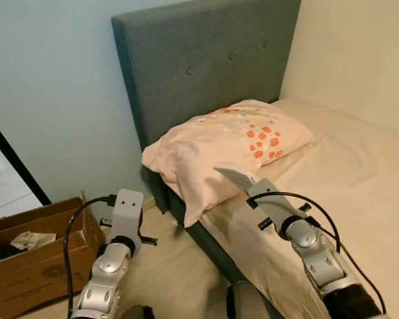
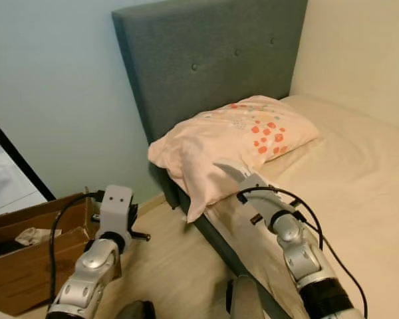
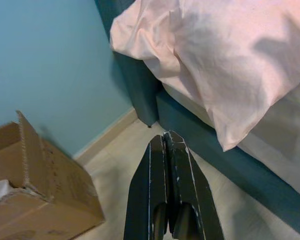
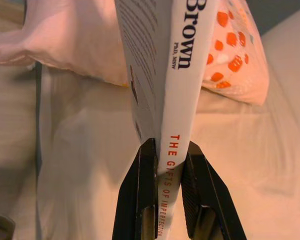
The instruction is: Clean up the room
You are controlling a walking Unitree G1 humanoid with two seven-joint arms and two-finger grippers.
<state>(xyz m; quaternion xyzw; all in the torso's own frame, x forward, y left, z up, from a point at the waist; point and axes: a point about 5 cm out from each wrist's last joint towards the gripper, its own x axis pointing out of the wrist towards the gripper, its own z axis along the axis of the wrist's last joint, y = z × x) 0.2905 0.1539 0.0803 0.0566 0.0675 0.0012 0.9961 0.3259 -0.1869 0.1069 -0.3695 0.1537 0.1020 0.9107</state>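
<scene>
my right gripper [image 4: 169, 165] is clamped on a white book [image 4: 162, 65], one black finger on each cover near the bottom of the spine. the spine faces my wrist camera and reads "brown" in black, with "the gifts of imperfe..." in red running between my fingers [image 4: 140, 190]. from my head, the book [image 1: 237, 176] sticks out past my right wrist toward 11 o'clock, held in the air above the near edge of the bed [image 1: 359, 166], just in front of the pillow [image 1: 219, 143].

the pillow is pale pink with a patch of orange and red spots at its 3 o'clock end. it lies at the head of the bed against the grey padded headboard [image 1: 206, 60], and its 7 o'clock corner droops over the side of the mattress. the sheet is cream, the bed frame dark grey-blue.

my left gripper [image 3: 169, 192] has its two fingers pressed together with nothing between them. it hangs over the light wooden floor [image 3: 115, 160], pointing at the corner where the bed frame meets the pale blue wall [image 1: 53, 86].

at my 9 o'clock an open cardboard box [image 1: 33, 266] stands on the floor beside my left arm, with some crumpled light material [image 1: 28, 239] inside it.
</scene>
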